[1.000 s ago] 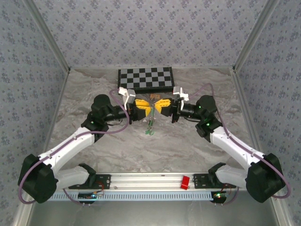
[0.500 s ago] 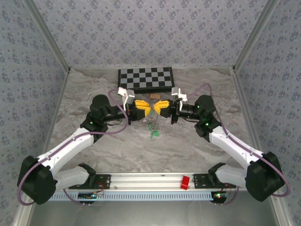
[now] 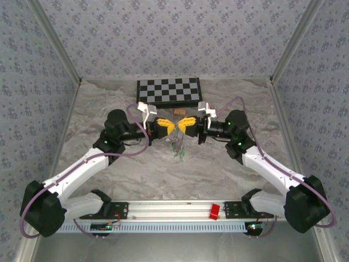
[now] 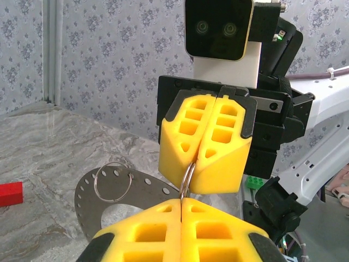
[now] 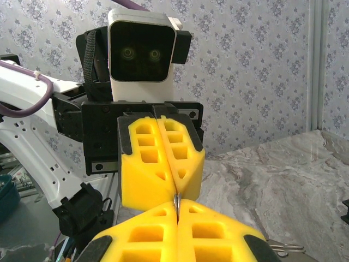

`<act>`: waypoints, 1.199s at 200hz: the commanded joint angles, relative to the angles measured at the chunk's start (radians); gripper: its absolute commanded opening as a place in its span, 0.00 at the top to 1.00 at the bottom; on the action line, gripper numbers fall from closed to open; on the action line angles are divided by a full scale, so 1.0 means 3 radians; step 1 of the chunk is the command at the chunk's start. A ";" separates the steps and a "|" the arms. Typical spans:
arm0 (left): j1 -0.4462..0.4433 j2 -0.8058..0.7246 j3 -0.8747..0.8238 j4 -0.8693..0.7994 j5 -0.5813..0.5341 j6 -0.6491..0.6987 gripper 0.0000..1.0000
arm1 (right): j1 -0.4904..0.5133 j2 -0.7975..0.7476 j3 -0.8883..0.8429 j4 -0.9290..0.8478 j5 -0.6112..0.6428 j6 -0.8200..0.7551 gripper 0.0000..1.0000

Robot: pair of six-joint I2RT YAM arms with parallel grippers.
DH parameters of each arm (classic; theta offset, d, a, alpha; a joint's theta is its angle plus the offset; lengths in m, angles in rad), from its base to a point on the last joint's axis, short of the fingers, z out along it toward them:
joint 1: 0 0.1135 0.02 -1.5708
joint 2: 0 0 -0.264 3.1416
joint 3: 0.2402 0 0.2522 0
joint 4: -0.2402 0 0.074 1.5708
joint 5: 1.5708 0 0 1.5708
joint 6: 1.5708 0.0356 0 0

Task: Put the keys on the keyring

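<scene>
The keyring (image 4: 187, 179), a thin metal hoop seen edge-on, is pinched from both sides above the middle of the table. My left gripper (image 4: 181, 201) is shut on its near edge. Facing it, my right gripper (image 4: 206, 164) is shut on the far edge. From the right wrist the keyring (image 5: 175, 200) shows as a sliver between my right gripper (image 5: 176, 206) and the left one's yellow fingers (image 5: 158, 169). In the top view the left gripper (image 3: 170, 127) and right gripper (image 3: 184, 125) meet tip to tip. Green-headed keys (image 3: 179, 149) dangle just below them.
A second loose ring (image 4: 112, 180) lies on a grey perforated disc (image 4: 143, 185) under the grippers. A checkerboard (image 3: 169, 90) sits behind, a small orange tile (image 3: 181, 112) in front of it. A red block (image 3: 214, 210) rests on the front rail, another (image 4: 11, 192) on the marble.
The left gripper's fingers have closed onto the keyring held by the right gripper. The dangling keys have swung slightly to the right.
</scene>
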 commanded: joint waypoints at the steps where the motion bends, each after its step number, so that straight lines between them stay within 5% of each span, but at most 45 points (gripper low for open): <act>1: -0.0038 0.0015 0.0137 -0.0072 0.0110 0.0076 0.96 | -0.0002 -0.0071 0.0125 0.0121 0.0027 0.0008 1.00; 133: -0.0054 0.0223 0.0217 -0.0257 0.0143 0.0191 0.94 | -0.0024 -0.0109 0.0079 0.0309 0.0073 0.0101 1.00; 164: -0.0050 0.0129 0.0205 -0.0237 0.0116 0.0173 0.82 | -0.0026 -0.0110 0.0071 0.0246 0.0078 0.0074 1.00; 240: -0.0047 -0.0031 0.0184 -0.0026 0.0046 0.0092 0.75 | 0.0002 -0.0084 0.0073 0.0230 0.0053 0.0085 1.00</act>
